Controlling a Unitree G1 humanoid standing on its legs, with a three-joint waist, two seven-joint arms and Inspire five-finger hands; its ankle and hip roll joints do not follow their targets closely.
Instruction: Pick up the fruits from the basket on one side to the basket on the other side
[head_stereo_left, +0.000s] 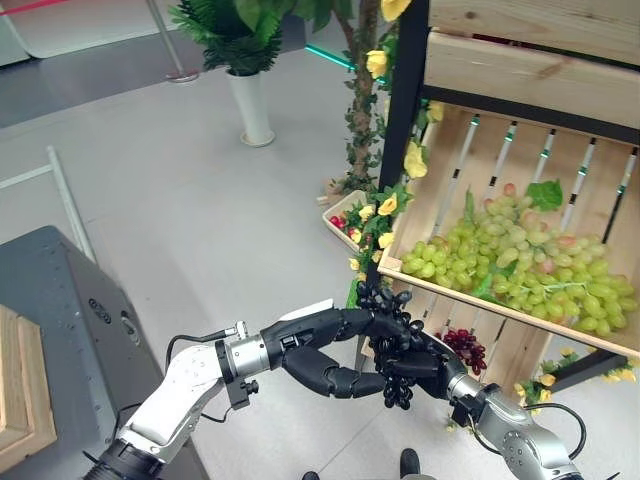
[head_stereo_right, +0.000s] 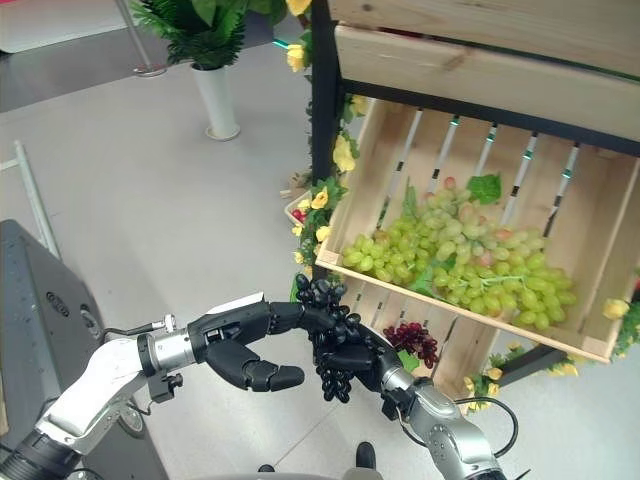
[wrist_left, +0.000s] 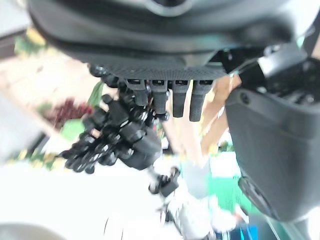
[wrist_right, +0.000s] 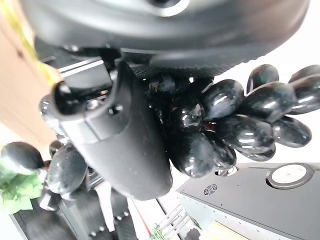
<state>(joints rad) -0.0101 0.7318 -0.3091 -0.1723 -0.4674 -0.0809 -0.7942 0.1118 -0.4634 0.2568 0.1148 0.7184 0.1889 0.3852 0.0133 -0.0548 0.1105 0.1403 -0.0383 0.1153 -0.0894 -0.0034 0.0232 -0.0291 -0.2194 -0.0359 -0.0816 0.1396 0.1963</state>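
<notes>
A bunch of black grapes hangs in front of the fruit stand, and my right hand is shut on it from the lower right. In the right wrist view the thumb presses across the shiny grapes. My left hand reaches in from the lower left. Its straight fingers touch the top of the bunch, and its thumb stays apart below. Behind, a slanted wooden crate holds green grapes.
Red grapes lie in a lower crate just right of my hands. A black post with yellow flowers edges the stand. A small tray of fruit sits on the floor, a potted plant farther back, a grey box at left.
</notes>
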